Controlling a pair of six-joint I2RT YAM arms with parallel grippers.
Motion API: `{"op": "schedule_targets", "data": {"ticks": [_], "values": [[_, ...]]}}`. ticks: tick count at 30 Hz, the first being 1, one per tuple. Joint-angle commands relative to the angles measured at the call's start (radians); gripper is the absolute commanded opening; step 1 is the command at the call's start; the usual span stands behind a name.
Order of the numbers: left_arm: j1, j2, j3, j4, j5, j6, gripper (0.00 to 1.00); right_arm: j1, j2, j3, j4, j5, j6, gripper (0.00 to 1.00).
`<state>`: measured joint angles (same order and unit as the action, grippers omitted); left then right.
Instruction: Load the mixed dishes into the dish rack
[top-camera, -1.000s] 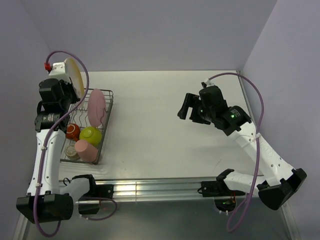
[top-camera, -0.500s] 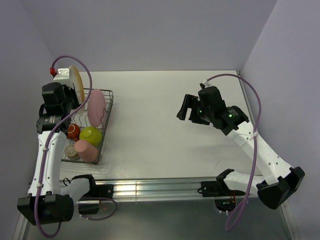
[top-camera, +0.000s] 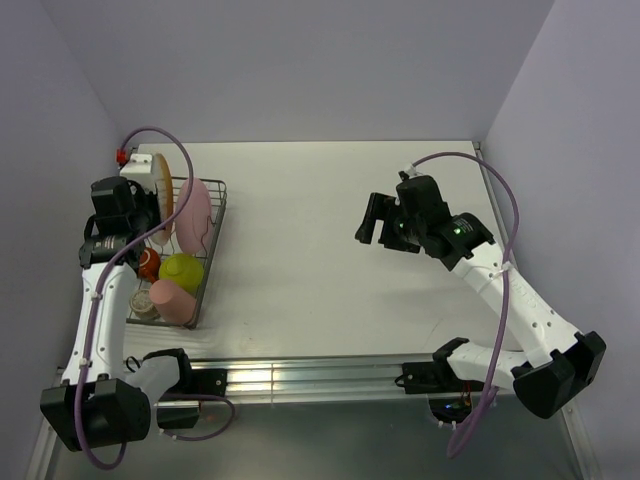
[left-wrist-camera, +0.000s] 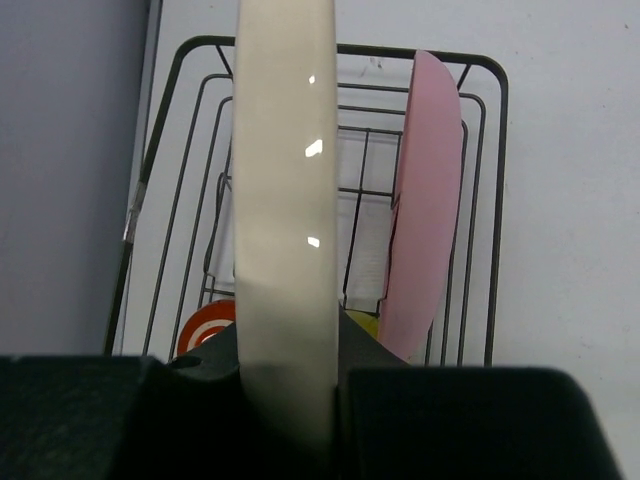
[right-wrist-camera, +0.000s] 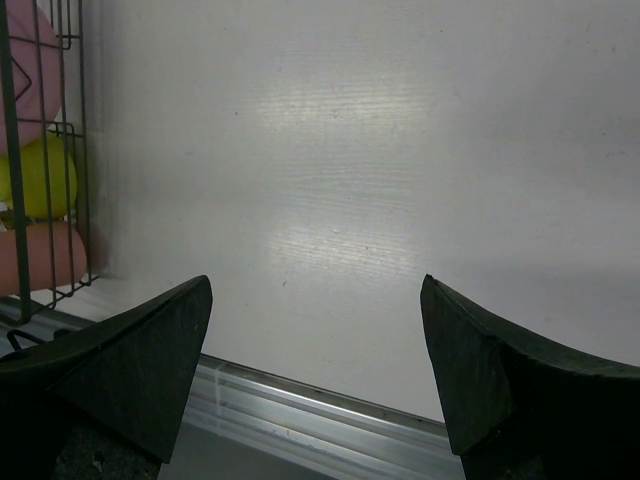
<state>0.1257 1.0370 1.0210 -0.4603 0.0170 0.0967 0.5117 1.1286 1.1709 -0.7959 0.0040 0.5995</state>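
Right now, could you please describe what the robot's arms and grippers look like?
The left arm and right arm have white links with black joints and bases. A purple cable loops along each. A green light glows on the right arm. The right gripper has black wedge fingers.

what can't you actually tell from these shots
Left wrist view: the cream plate is edge-on, so its face is hidden, and it blocks the dish rack slot beneath it.
Top view: the left arm covers part of the dark red mug.
Right wrist view: the frame edge cuts off most of the rack.
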Motion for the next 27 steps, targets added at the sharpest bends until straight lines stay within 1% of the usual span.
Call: {"op": "schedule_targets", "data": {"ticks": [1, 10, 20, 27], "values": [[0.006, -0.034, 0.019, 0.17, 0.073, 0.037, 0.0, -0.016, 0.005, -0.005, 0.04, -0.025, -0.023, 0.92], [0.008, 0.008, -0.002, 0.155, 0.08, 0.054, 0.0, -0.042, 0.002, -0.019, 0.053, -0.068, -0.033, 0.92], [0.008, 0.027, -0.045, 0.183, 0.078, 0.066, 0.0, -0.076, 0.016, -0.03, 0.076, -0.134, -0.033, 0.91], [0.008, 0.072, -0.047, 0.18, 0.092, 0.072, 0.0, -0.081, 0.025, -0.03, 0.083, -0.142, -0.035, 0.92]]}}
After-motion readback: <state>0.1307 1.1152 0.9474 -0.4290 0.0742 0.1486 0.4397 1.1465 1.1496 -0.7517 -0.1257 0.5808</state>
